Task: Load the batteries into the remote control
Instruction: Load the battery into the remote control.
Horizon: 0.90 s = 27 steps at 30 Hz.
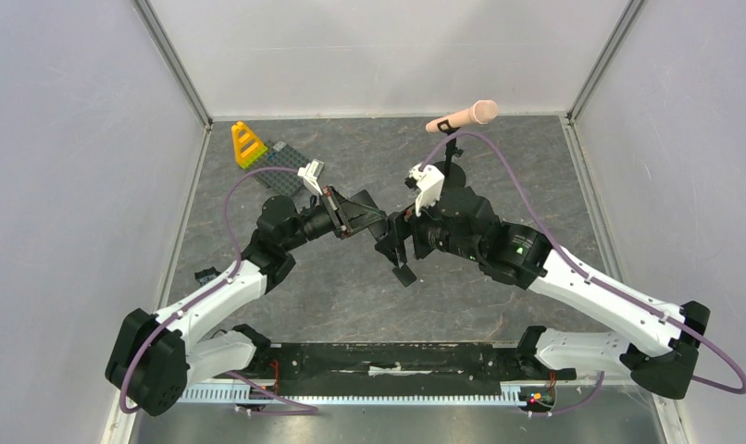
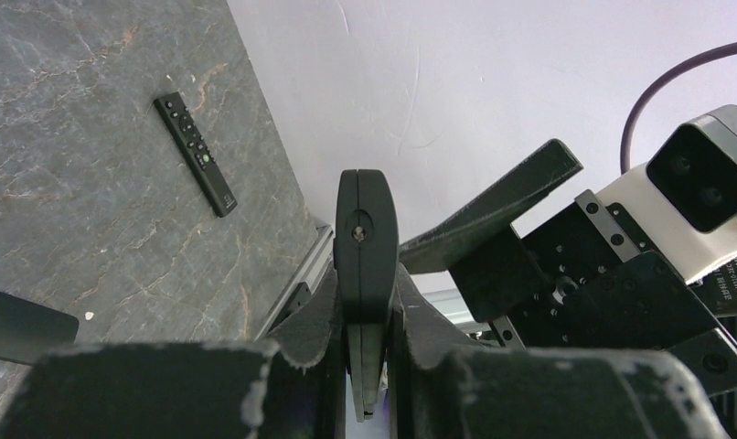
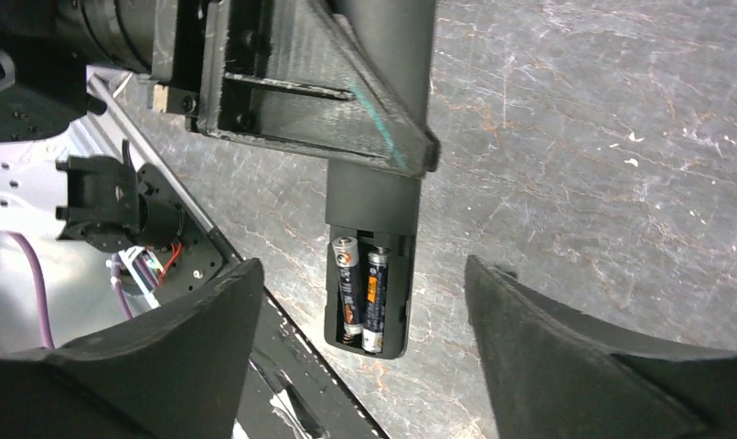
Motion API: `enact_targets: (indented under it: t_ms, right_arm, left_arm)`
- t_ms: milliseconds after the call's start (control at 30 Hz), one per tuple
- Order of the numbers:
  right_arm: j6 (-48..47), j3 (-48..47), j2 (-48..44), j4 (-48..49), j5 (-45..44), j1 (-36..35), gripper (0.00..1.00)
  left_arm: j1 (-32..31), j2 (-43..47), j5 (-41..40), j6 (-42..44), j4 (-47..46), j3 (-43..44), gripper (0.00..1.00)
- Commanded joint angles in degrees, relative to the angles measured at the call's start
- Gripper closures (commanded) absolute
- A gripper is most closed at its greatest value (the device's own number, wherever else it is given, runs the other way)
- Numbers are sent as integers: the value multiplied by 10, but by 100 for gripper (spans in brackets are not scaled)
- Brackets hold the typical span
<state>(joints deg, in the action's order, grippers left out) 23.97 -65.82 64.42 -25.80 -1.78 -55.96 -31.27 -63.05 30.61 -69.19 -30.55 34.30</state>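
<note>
Grey marbled desk [image 1: 351, 305] lies below both pairs of fingers. The left fingers [image 2: 418, 315] are clamped on the remote control [image 3: 372, 194], held off the desk. The right fingers [image 3: 223, 315] stand wide apart, the remote's open end facing their gap. Two batteries [image 3: 363, 297] sit side by side inside it

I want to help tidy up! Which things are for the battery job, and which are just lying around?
For the job: remote control, held in the left pincer; two batteries in its open slot.
Just lying about: buttoned remote; yellow toy; grey brick plate; pink microphone-like toy.
</note>
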Motion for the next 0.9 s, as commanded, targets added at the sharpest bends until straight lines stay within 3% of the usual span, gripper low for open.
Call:
enact_targets:
  t_ms: [0, 100, 367, 567, 867]
  right_arm:
    - [40, -31, -31, -9, -51, 8, 10]
    - [91, -26, -47, -16, -87, 13, 2]
    - [286, 11, -82, -12, -57, 32, 2]
    - [480, 116, -121, 78, -24, 33, 2]
    - [549, 156, -115, 130, -34, 32, 2]
  left_arm:
    - [-1, 14, 12, -16, -35, 9, 98]
    - [-1, 16, 12, -12, -33, 10, 98]
    - [-2, 18, 9, 1, -23, 20, 98]
    - [-1, 9, 3, 14, -24, 30, 98]
    - [-1, -2, -2, 24, -22, 40, 98]
